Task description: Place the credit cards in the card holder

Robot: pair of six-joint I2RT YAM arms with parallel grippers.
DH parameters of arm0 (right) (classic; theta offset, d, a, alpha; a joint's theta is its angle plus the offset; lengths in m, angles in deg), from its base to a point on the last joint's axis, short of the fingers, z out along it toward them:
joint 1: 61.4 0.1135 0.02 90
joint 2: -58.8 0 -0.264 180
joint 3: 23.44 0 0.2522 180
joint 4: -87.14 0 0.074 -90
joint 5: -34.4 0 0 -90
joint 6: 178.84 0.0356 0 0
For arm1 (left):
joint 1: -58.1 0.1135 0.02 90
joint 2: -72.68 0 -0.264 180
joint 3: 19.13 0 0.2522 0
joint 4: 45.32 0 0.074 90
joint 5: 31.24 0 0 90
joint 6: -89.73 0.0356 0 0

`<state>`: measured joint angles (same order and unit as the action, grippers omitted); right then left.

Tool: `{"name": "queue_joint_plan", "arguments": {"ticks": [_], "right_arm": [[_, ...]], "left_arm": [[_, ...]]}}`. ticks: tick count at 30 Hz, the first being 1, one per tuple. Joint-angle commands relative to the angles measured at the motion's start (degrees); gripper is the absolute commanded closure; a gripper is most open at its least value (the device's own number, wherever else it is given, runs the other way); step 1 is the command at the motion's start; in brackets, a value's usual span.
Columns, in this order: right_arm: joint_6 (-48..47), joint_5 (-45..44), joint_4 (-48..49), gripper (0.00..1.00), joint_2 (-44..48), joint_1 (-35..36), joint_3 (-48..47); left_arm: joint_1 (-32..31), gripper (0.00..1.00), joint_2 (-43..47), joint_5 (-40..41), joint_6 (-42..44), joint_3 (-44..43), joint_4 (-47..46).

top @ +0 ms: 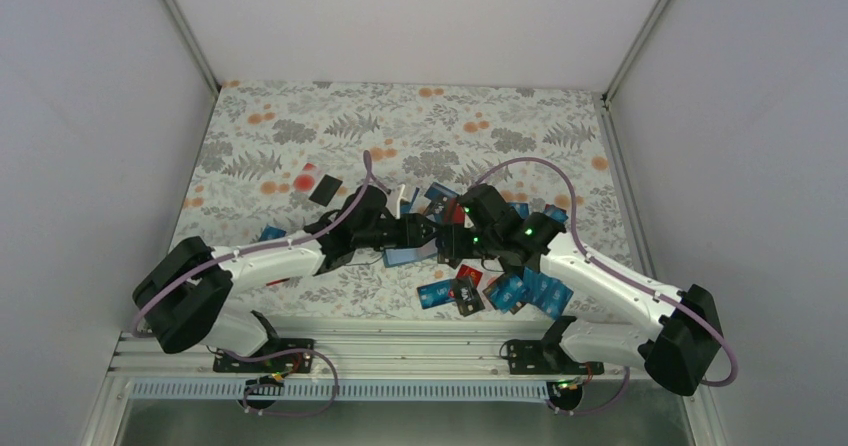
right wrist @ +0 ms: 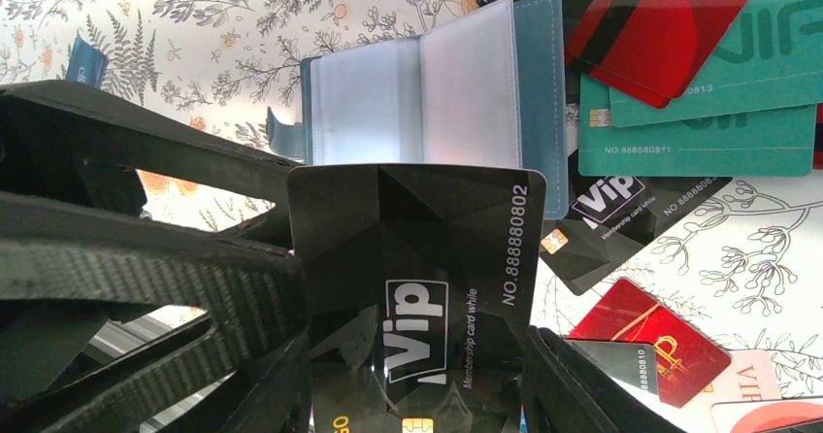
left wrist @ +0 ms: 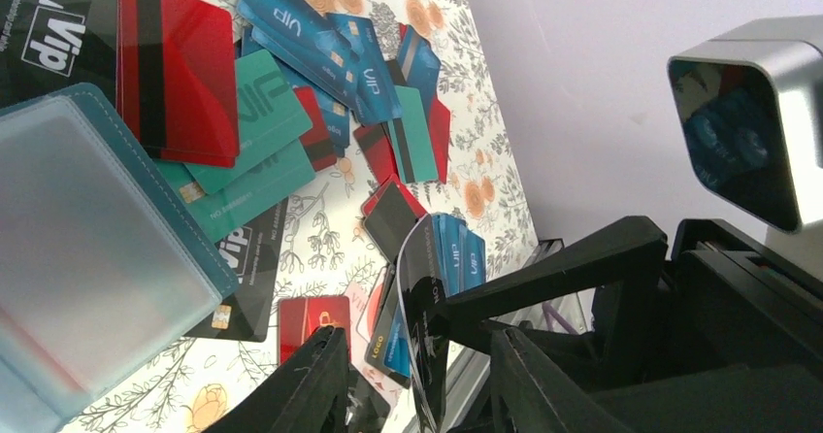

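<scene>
The right gripper pinched a black card at lower centre, the left gripper stood half-open; a handover looked underway, next needing the left gripper to close on the card and the right one to let go.

"Vip", "Membership card while" and "NO.888880802" are printed on the foreground black card in the right wrist view, and the same "Vip" mark and wording are seen on the flat black card behind it. "NO.888880811" is read on the lower teal card, while large "VIP" letters and the digits "0813" are borne by the upper teal card. In the left wrist view, "Vip" is shown on a corner black card and "VIP" on a blue card
</scene>
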<state>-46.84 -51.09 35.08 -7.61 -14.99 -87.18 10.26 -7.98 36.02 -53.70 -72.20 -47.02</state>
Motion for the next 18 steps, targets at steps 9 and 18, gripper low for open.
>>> {"name": "queue_joint_plan", "arguments": {"ticks": [9,18], "right_arm": [[-1.9,-0.1,3.1,0.49,-0.6,0.2,-2.9],[-2.3,-0.5,3.6,0.37,-1.3,0.2,-2.8]], "left_arm": [[-0.3,0.85,-3.8,-1.5,0.5,-2.9,0.8],[-0.4,0.98,-3.8,-0.6,-0.5,-2.4,0.3]]}}
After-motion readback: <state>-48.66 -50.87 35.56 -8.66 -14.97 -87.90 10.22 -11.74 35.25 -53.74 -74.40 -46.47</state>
